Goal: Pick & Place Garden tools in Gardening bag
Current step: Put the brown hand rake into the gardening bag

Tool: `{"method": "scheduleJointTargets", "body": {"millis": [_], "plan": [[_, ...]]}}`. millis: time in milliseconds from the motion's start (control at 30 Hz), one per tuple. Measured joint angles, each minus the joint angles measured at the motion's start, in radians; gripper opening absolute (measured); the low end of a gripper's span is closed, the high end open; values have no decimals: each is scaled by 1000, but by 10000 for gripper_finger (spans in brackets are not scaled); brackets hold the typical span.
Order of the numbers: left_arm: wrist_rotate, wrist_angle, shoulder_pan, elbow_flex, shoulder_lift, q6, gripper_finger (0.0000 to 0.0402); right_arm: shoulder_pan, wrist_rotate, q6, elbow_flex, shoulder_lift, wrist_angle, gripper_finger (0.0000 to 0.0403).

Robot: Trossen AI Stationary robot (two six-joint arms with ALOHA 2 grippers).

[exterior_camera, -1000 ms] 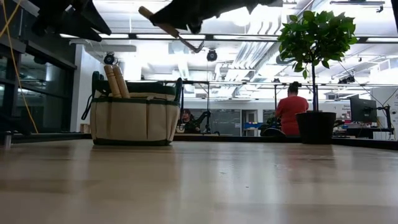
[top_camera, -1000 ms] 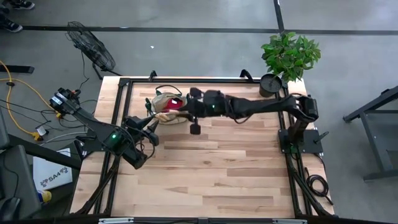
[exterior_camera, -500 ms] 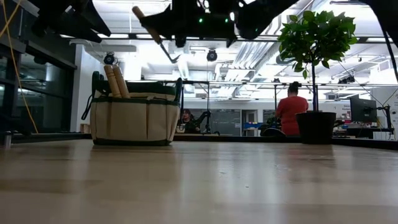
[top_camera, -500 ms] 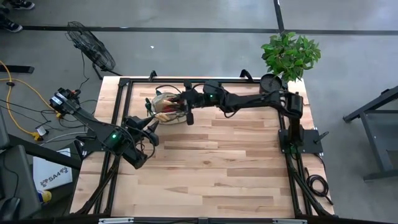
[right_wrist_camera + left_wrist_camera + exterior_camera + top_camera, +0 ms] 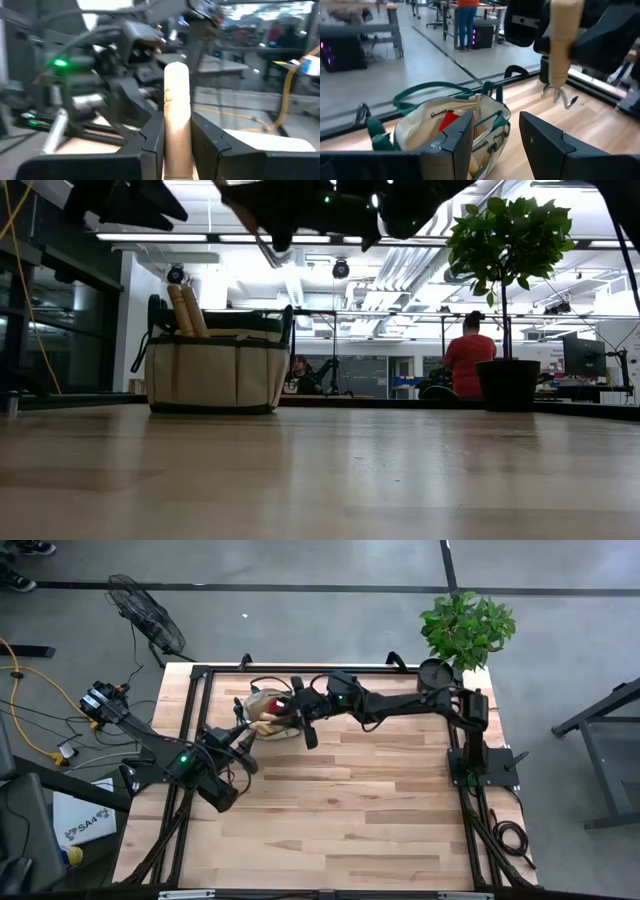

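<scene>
The beige gardening bag [image 5: 266, 710] with green trim stands at the table's far left, and two wooden handles [image 5: 187, 310] stick up out of it. A red thing [image 5: 451, 121] shows inside it. My right gripper [image 5: 300, 710] is beside the bag's right rim, high above the table, and is shut on a wooden-handled hand rake [image 5: 561, 45]. The rake's metal tines [image 5: 559, 95] hang down. My left gripper [image 5: 495, 142] is open and empty, just near-left of the bag [image 5: 445, 125]. My right gripper pinches the rake's wooden handle [image 5: 176, 120] between its two fingers, which lie across the handle and come about level from the table's right. The rake is lifted clear, nearly upright, with its tines [image 5: 559, 95] below the hold, beside the bag's rim.
A potted green plant [image 5: 462, 635] stands at the far right corner. The table's middle and near part is bare wood [image 5: 350, 810]. A person in red [image 5: 470, 360] sits in the room beyond the table.
My right gripper has carried the rake toward the table's far left, from just near-right of the bag up to the bag's right rim, and has risen. The rake has stayed in the hold and has tipped more upright.
</scene>
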Motion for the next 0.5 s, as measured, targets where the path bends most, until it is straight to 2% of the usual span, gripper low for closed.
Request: {"method": "scheduleJointTargets", "body": {"millis": [167,333,500], "plan": [[-16,224,0,0,0,325,157,23,-76,82,0,-5,57,58],[-18,509,0,0,0,711,157,33,-84,103,0,-5,51,58],[-20,694,0,0,0,938,157,33,-103,113,0,-5,28,58]]}}
